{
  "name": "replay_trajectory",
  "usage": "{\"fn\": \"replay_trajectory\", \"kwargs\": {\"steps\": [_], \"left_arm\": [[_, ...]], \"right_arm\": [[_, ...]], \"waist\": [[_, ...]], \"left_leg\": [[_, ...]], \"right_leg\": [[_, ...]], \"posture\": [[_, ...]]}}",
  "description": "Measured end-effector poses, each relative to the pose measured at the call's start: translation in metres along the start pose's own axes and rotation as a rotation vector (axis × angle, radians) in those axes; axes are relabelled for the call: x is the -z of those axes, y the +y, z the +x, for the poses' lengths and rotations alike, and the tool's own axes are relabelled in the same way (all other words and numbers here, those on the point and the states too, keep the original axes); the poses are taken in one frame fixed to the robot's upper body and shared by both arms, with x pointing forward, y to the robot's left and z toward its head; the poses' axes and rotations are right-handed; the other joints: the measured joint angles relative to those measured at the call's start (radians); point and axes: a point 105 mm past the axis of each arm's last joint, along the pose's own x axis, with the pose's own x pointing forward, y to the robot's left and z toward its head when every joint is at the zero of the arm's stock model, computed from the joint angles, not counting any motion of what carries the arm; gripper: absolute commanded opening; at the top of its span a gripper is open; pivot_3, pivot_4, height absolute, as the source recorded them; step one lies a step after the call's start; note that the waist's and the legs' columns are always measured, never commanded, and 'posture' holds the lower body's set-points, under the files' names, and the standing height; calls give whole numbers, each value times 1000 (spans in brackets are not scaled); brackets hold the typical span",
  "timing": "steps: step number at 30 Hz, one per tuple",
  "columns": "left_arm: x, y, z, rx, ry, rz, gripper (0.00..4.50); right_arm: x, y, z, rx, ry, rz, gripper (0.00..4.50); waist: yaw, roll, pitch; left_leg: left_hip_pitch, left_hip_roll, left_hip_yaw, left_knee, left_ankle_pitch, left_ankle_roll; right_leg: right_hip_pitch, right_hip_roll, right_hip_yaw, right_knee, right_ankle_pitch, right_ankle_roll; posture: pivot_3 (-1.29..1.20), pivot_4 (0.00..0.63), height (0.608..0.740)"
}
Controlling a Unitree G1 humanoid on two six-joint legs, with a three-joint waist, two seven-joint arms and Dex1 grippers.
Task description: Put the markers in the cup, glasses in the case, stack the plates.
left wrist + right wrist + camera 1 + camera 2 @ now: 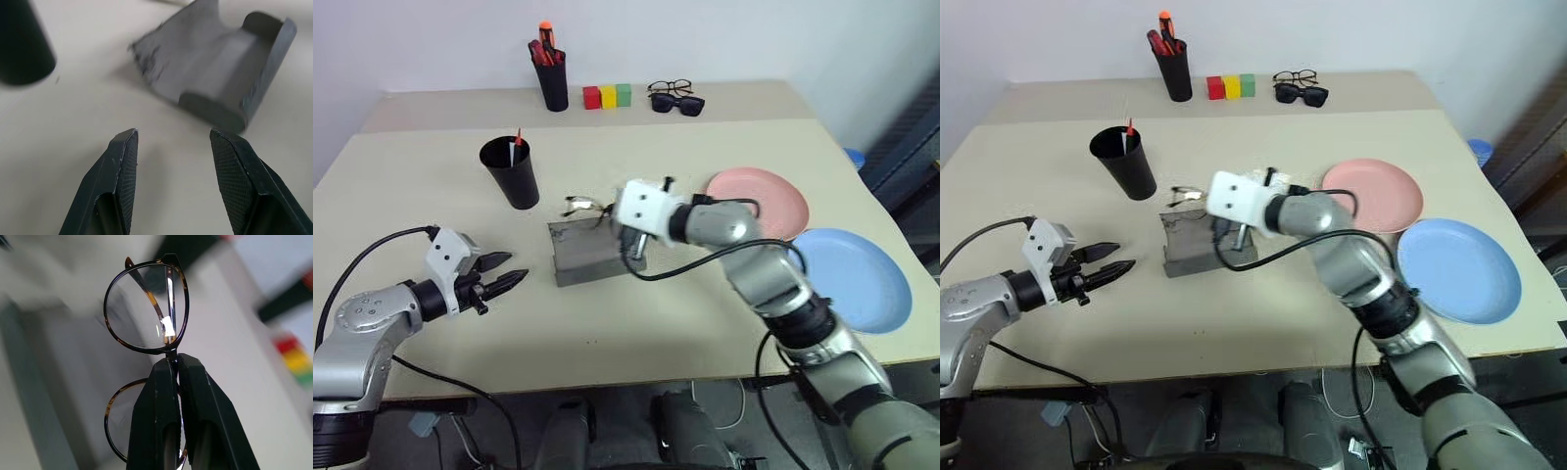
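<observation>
Lab: bare table [431, 333], coloured blocks [608, 96]

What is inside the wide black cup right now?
In the cup, a white marker and a red-tipped one stick up above the rim. Their lower ends and the cup's bottom are hidden by its wall.

Silver-grey arms, white wrist blocks, black cables, black textured jaws.

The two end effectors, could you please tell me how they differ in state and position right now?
The left end effector is open and empty; the right end effector is shut on the glasses. The left hangs beside the case; the right is over it. Both have two black fingers.
</observation>
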Motion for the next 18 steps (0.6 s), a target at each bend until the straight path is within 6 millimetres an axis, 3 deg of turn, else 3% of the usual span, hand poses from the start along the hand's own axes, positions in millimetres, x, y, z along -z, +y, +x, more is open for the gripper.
{"fn": "replay_trajectory", "kwargs": {"steps": [4,9,14,18], "left_arm": [[-7,-5,-4,-4,-19,7,2354],[-11,-15,-5,17,-36,0,2354],[-12,-14,-4,22,-45,2,2354],[-16,-9,0,18,-64,19,2354]], "right_arm": [[14,9,17,-34,46,-34,24],[38,23,3,-88,120,-27,24],[37,33,-4,-121,139,8,24],[35,34,-4,-125,144,27,1258]], "waist": [[16,0,0],[24,0,0],[18,0,0],[21,0,0]], "left_leg": [[0,-2,0,1,0,0],[0,-2,0,0,0,0],[0,-2,0,0,0,0],[1,-2,0,0,0,0]], "right_leg": [[1,-3,-1,-1,0,0],[0,-3,-1,-1,0,0],[0,1,-1,0,0,0],[0,1,-1,0,0,0]], "posture": [[0,150,740],[0,150,740],[0,150,740],[0,150,740]]}}
